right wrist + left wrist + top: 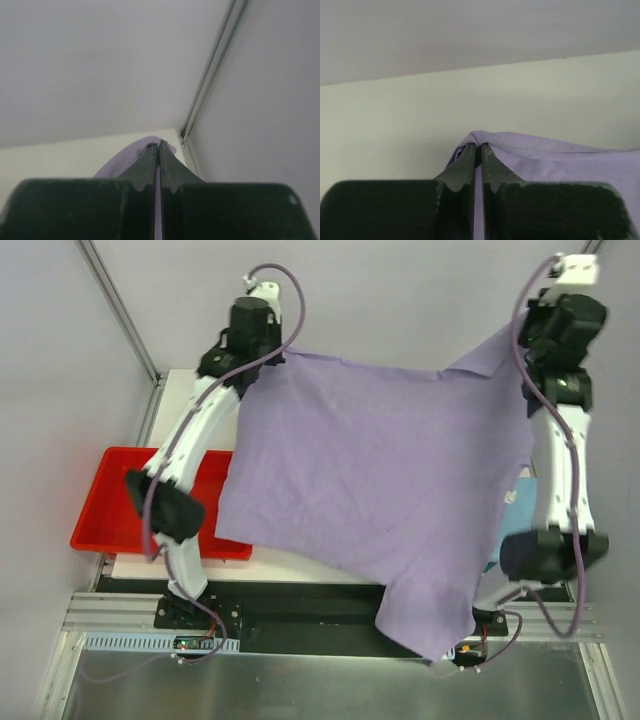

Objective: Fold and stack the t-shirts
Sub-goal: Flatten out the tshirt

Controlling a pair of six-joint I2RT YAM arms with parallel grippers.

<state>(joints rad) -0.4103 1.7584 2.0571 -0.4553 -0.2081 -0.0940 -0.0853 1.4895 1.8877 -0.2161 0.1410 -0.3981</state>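
The lavender t-shirt [380, 480] hangs spread wide between my two grippers above the table, its lower part drooping past the near edge. My left gripper [272, 352] is shut on the shirt's far left corner; in the left wrist view the cloth [550, 157] bunches over the shut gripper [480, 146]. My right gripper [522, 332] is shut on the far right corner; in the right wrist view the lavender fold [120, 162] wraps the shut gripper [159, 144]. A bit of the light blue t-shirt [520, 495] shows at the right beneath the lavender one. The dark green t-shirt is hidden.
A red plastic tray [110, 510] stands at the table's left side, partly behind the left arm. The white table [180, 390] shows at the far left corner. A metal frame post [120, 310] runs up the back left.
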